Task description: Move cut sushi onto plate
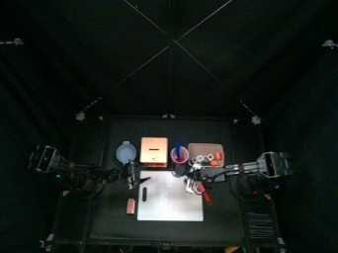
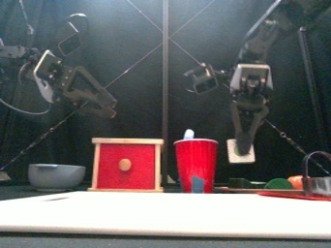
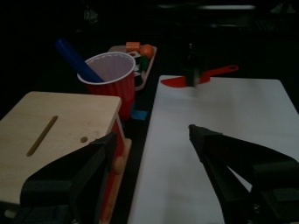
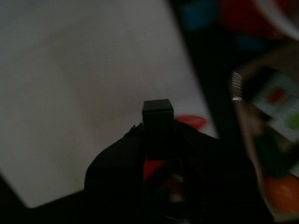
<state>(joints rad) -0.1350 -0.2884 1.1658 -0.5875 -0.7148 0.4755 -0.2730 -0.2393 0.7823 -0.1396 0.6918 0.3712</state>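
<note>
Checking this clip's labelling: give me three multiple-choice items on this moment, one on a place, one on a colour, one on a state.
1. In the front view, the red cup stands
A. left of the wooden box
B. right of it
C. on top of it

2. The board is
A. white
B. green
C. red

3. The left gripper has its jaws
A. shut on the cup
B. shut on a spoon
C. open, holding nothing

Key:
1. B, the cup is just right of the box.
2. A, the board is white in every view.
3. C, the left wrist view shows bare board between the parted jaws.
</note>
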